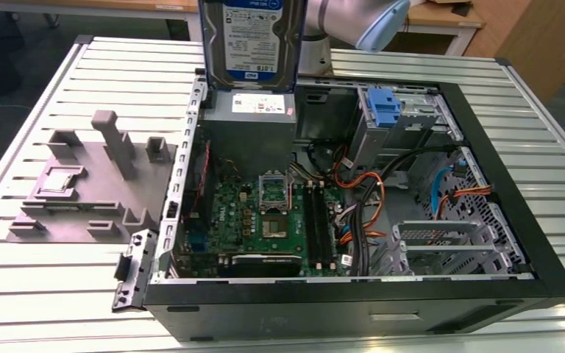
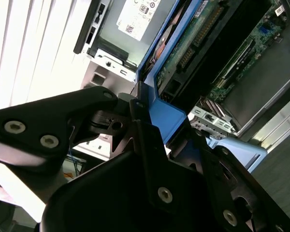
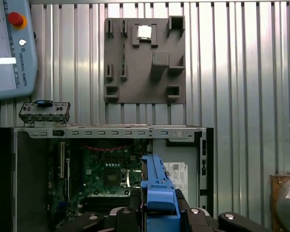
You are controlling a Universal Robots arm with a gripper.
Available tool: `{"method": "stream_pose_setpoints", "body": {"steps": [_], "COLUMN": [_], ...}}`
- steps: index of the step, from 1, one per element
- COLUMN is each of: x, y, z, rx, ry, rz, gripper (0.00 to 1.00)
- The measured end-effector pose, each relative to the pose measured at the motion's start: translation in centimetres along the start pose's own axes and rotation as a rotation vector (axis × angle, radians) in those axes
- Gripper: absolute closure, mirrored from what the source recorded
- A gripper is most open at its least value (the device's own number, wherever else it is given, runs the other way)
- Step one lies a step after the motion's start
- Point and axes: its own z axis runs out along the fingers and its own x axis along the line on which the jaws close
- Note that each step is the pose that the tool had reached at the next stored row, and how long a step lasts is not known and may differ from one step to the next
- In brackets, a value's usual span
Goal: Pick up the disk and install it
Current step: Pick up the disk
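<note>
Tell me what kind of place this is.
Probably a robotics lab for computer assembly: an open PC case on a slotted table, a grey fixture beside it, and the disk held above by a robot arm.

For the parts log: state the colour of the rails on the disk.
Blue, clearest in the first wrist view on the disk.

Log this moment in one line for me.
gripper: shut on disk | disk: held upright above open case, near power supply | install: not yet done
</note>
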Motion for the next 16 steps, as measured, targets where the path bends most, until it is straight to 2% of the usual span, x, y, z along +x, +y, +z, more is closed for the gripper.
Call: {"method": "stream_pose_setpoints", "body": {"steps": [5,10,12,16], "x": [0.48,0.47,0.46,0.46], "y": [-0.50,-2.06,-2.50,-2.57], "z": [0.15,0.23,0.25,0.25], "rx": [-0.0001,-0.0001,0.0000,0.0000], "ry": [0.0000,0.0001,-0.0001,0.0000], "rz": [0.000,0.000,0.000,0.000], "gripper": [0.63,0.63,0.63,0.63]}}
